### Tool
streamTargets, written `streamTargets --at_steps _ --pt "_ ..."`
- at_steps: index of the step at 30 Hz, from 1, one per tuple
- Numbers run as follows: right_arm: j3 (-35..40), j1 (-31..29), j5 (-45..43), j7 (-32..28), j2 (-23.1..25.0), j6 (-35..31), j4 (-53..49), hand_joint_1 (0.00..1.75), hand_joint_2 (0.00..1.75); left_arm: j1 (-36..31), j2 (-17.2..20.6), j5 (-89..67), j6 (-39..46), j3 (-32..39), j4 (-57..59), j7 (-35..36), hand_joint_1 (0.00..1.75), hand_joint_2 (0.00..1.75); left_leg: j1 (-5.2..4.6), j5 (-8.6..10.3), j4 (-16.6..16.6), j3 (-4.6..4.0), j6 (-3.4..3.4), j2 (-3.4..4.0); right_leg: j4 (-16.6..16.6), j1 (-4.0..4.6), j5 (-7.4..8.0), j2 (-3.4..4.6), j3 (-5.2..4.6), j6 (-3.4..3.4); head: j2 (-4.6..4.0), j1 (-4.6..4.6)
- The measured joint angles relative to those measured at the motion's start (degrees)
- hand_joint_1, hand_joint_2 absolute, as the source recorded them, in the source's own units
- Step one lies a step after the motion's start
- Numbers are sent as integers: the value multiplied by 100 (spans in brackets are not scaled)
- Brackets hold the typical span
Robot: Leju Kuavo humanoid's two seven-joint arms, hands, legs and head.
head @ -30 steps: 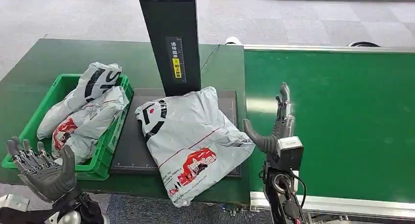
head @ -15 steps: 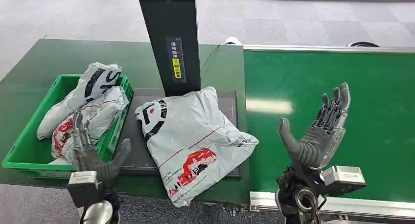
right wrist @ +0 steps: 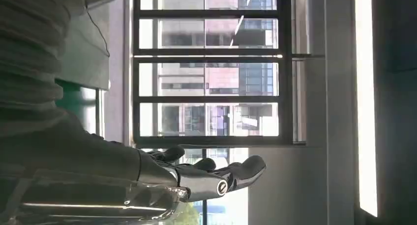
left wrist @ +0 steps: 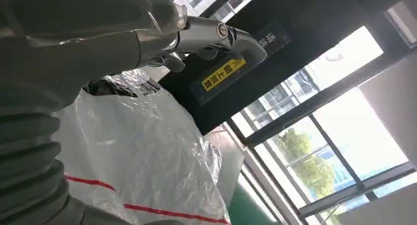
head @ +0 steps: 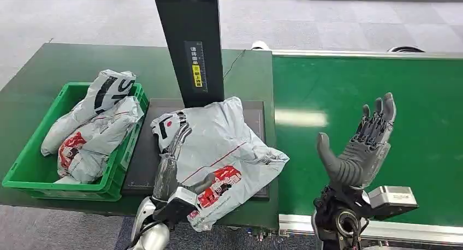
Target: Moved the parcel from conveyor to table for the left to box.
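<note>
A grey parcel (head: 224, 146) with red and black print lies on the dark pad (head: 143, 165) in the middle of the green table (head: 65, 64), its near corner hanging over the front edge. My left hand (head: 168, 171) reaches over the parcel's near left side with fingers stretched out straight; in the left wrist view the fingers (left wrist: 196, 31) extend above the crinkled parcel (left wrist: 142, 151). My right hand (head: 360, 149) is raised above the conveyor (head: 420, 97), fingers spread and holding nothing. In the right wrist view the right hand (right wrist: 196, 178) shows against windows.
A green box (head: 22, 171) at the table's left holds other grey parcels (head: 98, 130). A black post (head: 191, 42) with a yellow label rises just behind the parcel. The conveyor's metal rail (head: 306, 224) runs along the near edge.
My left hand has swung right from in front of the green box onto the parcel's near left side. The right hand moved right off the parcel a second ago, then stayed almost still.
</note>
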Motion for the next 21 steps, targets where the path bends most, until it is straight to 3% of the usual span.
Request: streamTargets --at_steps 21 --pt "-114 -374 -127 0 90 535 820 0 175 -891 507 -949 -105 -354 1550 868 0 175 0 1 0 0 0 -2 1 1 1 0 1 0 -2 0"
